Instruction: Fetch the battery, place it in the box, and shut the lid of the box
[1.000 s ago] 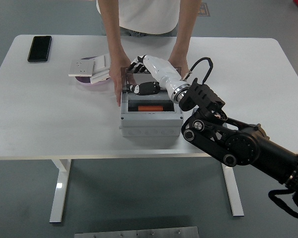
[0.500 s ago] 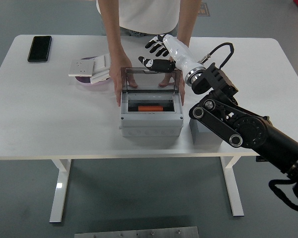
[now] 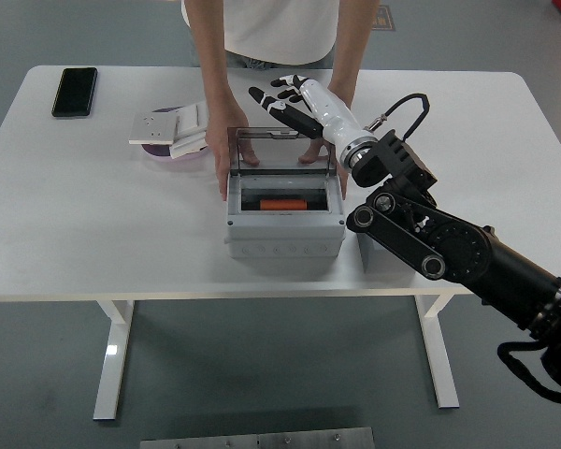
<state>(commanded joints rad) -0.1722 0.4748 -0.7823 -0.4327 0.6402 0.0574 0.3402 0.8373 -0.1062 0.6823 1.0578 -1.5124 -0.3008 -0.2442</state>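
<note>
A grey box stands mid-table with its dark see-through lid raised upright. An orange battery lies inside the box. My right hand hovers above the lid's top edge, fingers spread, holding nothing. Across the table a person steadies the box with one hand at its left side and the other hand behind the lid. My left hand is out of view.
A black phone lies at the far left. A white pad and a purple disc sit left of the box. The right arm's black links reach across the table's right part.
My right hand came up from the lid and now sits above the lid's top edge, shifted slightly left of half a second ago.
</note>
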